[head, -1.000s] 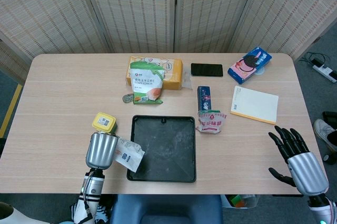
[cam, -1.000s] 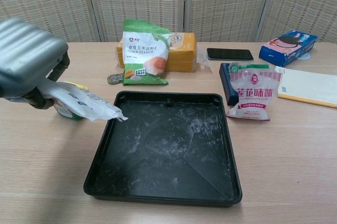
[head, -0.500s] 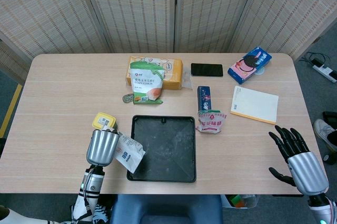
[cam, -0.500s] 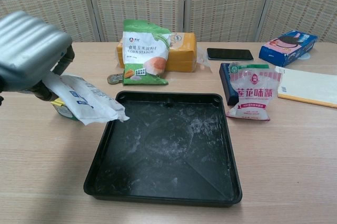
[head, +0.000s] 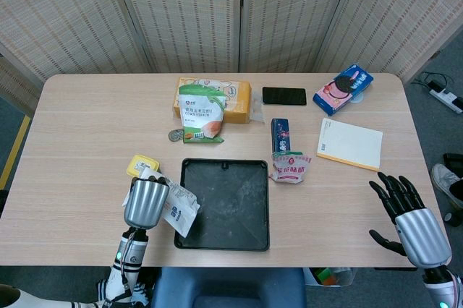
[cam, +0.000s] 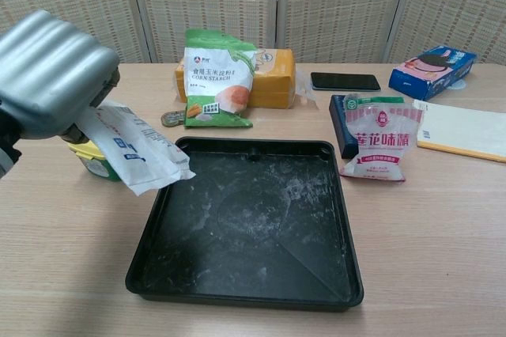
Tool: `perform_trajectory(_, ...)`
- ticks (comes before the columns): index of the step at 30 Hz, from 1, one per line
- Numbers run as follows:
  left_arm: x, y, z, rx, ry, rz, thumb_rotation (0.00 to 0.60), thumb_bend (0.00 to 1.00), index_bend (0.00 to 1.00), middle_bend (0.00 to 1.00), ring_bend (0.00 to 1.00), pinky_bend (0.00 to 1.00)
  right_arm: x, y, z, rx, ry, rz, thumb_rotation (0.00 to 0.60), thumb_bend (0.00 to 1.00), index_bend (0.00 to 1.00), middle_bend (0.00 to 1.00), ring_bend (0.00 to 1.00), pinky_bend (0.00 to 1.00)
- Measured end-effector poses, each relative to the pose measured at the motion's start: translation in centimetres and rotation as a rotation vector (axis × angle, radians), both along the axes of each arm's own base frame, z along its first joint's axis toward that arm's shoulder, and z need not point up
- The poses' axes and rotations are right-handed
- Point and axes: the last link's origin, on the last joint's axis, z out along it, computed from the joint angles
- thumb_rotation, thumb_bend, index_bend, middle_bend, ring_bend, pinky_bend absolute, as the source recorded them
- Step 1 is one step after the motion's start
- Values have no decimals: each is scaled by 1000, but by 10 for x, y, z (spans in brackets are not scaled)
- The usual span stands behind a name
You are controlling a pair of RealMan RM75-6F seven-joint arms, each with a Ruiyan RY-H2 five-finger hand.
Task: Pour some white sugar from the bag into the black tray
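Note:
My left hand (head: 145,203) (cam: 54,76) grips a white sugar bag (head: 178,209) (cam: 134,149) with blue print, held above the table. The bag tilts down to the right, and its lower end hangs over the left rim of the black tray (head: 224,204) (cam: 251,222). A thin dusting of white powder lies on the tray's floor. My right hand (head: 409,220) is open at the table's near right edge, with its fingers spread and nothing in it. It shows only in the head view.
A small yellow-lidded tub (head: 142,166) (cam: 93,159) sits left of the tray, just behind the bag. A pink and white seasoning packet (head: 290,167) (cam: 379,145) leans by the tray's right side. A corn starch bag (head: 200,114), yellow box, phone (head: 284,95), cookie box and notepad (head: 350,143) lie farther back.
My left hand has moved right and slightly forward with the sugar bag. The bag's lower end now reaches further over the tray's left rim and tilts more steeply. My right hand has stayed still.

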Motion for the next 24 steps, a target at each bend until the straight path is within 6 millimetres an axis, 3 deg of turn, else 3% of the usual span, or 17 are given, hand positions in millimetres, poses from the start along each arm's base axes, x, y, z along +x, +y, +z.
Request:
perform_trajectory(14, 1, -6, -3, -15, -10, -7, 600, 242, 824, 872, 1000, 1000, 0, 0, 0, 0, 0, 0, 600, 192, 0, 0, 0, 0)
perform_trajectory(20, -4, -3, 2, -194, -246, 166, 600, 248, 859, 901, 1000, 1000, 0, -1, 1, -5, -2, 1, 600, 192, 0, 0, 0, 0)
perform_trajectory(24, -21, 6, 9, -331, -447, 365, 600, 248, 859, 902, 1000, 1000, 0, 0, -1, -5, 2, 5, 600, 192, 0, 0, 0, 0)
